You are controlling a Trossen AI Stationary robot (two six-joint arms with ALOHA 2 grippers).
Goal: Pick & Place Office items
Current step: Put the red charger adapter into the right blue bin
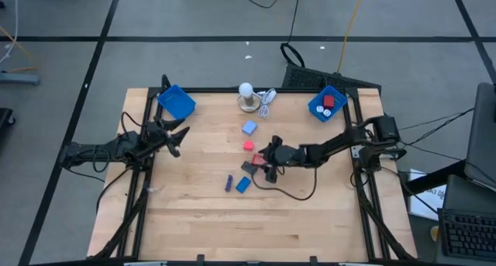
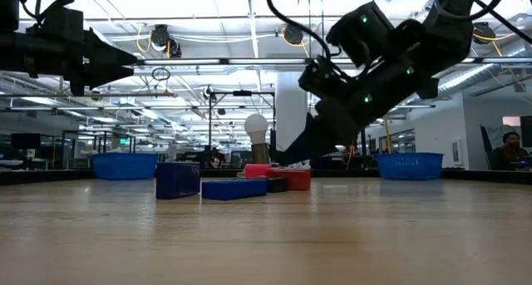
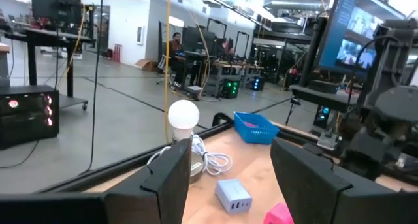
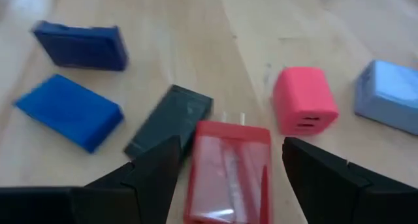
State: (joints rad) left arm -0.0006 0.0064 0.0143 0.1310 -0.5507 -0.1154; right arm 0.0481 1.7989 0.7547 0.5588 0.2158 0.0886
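Right gripper [image 4: 225, 165]: fingers apart, straddling the red charger [image 4: 225, 168] at table centre, not clamped.
Neighbours: dark grey block [image 4: 170, 119] touching at its 10 o'clock; pink cube [image 4: 304, 100] near at 1 o'clock; blue block [image 4: 68, 113] farther at 9.
Left gripper [image 1: 177, 136]: fingers apart, empty, beside the left blue tray [image 1: 177, 101].

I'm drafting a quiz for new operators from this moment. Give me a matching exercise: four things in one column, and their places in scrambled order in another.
Things:
1. red charger
2. light blue block
3. white bulb
4. left gripper

Places:
A. far table edge, beside a coiled white cord
B. between the right gripper's open fingers
C. near the left blue tray, holding nothing
D. on the table between the bulb and the pink block

Pairs: 1-B, 2-D, 3-A, 4-C
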